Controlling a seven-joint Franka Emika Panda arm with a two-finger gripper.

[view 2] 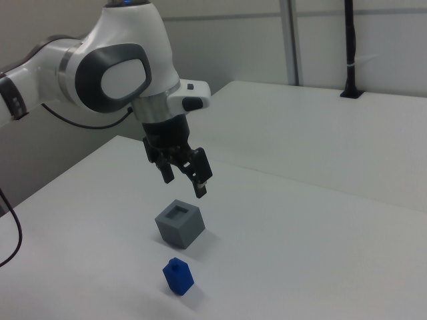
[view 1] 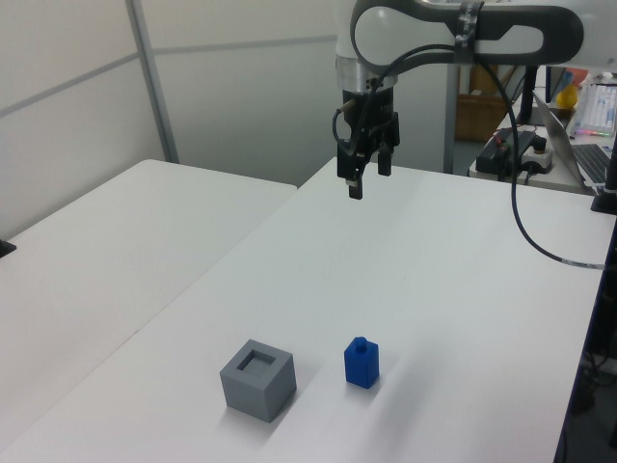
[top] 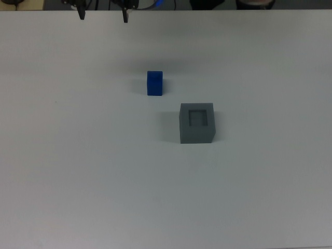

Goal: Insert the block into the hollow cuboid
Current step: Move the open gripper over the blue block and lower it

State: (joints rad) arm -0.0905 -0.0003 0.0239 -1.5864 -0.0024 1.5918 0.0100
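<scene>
On the white table (top: 78, 171), block (top: 154, 83) stands beside hollow cuboid (top: 197, 122) (both unmarked), gripper (view 2: 186, 177) spread apart above.

The block (top: 154, 83) is noted as plain bright blue. The hollow cuboid (top: 197, 123) is recorded as matte gray, the desk (top: 78, 171) as white.

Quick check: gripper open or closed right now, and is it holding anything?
Gripper: open, holding nothing, raised above the table. The blue block stands on the table, beside the gray hollow cuboid.
</scene>
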